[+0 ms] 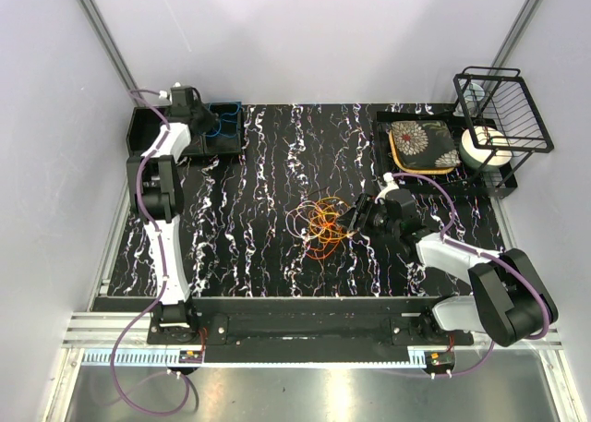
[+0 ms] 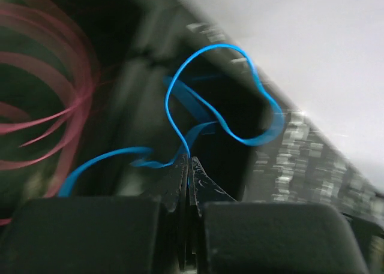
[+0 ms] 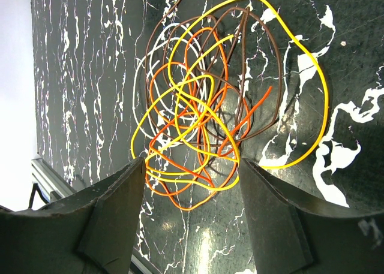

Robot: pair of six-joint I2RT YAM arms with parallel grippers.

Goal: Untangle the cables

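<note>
Left wrist: one blue cable point(image 2: 258, 139), pinched.

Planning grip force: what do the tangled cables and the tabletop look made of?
The tangled cables: thin wire in smooth, probably plastic, coloured sheathing; they hold springy loops. The tabletop: hard, slightly glossy black marble-look sheet with white veins, likely printed laminate.

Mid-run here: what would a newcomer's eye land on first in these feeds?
The bright orange-and-yellow tangle of cables at the middle of the dark marbled table, with the right claw open at its edge. Then the blue cable, looping up from the shut left claw by the black bins at the far left.
</note>
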